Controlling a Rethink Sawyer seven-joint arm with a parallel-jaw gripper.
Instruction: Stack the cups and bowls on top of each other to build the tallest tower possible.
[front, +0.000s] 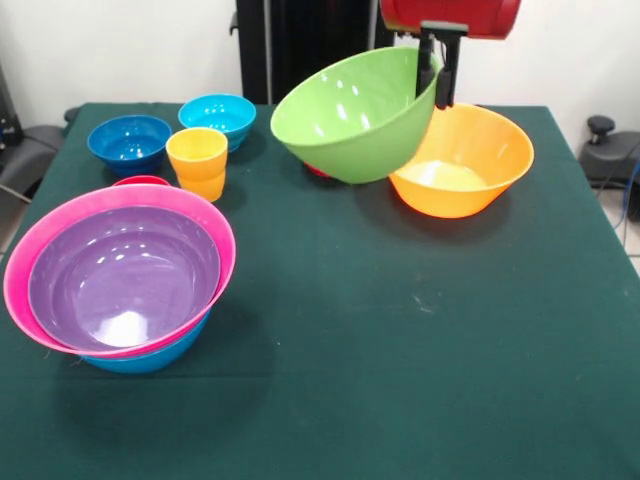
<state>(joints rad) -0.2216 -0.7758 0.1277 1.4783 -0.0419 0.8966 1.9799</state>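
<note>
Front view: a dark green cloth-covered surface (400, 350) fills the frame. At upper right the tool (437, 72) hangs from a red arm, its black fingers pinching the rim of a green bowl (350, 120). The bowl hangs tilted in the air, opening toward the upper left, likely because it is held by one edge only. Just behind and to its right, an orange bowl (465, 165) rests on the surface, partly covered by the green one. A sliver of something red (316, 171) shows under the green bowl; it cannot be identified.

At lower left stands the tower (120, 280): a purple bowl nested in a pink one, over a blue bowl (150, 355) at the bottom, leaning slightly. Behind it a red rim (140, 181) peeks out. At upper left sit a yellow-orange cup (198, 163), a dark blue bowl (128, 142) and a light blue bowl (218, 117), all apart from the tower and not yet stacked.
</note>
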